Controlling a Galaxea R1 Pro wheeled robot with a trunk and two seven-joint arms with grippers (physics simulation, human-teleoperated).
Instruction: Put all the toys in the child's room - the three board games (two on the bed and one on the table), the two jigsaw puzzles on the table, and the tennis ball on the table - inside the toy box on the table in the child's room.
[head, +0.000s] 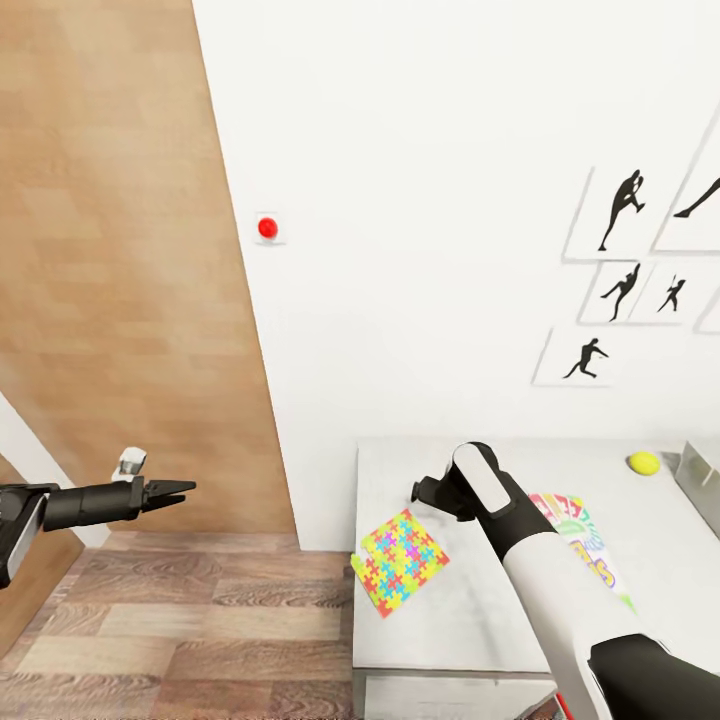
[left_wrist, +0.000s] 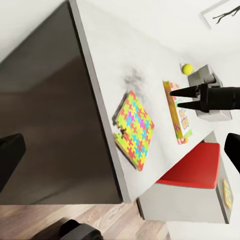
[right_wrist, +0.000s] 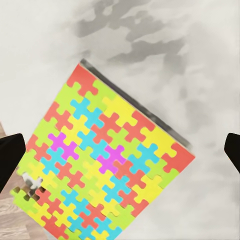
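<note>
right gripper (head: 428, 492) hovers above the jigsaw puzzles (head: 399, 560), which lie stacked at the lower centre of the head view, overhanging the near left edge of the table (head: 470, 610). its fingers sit spread wide at the frame edges of the right wrist view. left gripper (head: 178, 490), mid left, is open and empty. tennis ball (head: 644, 462) rests far right, beside the toy box (head: 700, 478). best approach, i judge: descend square and pinch the overhanging corner so both boards lift together.
</note>
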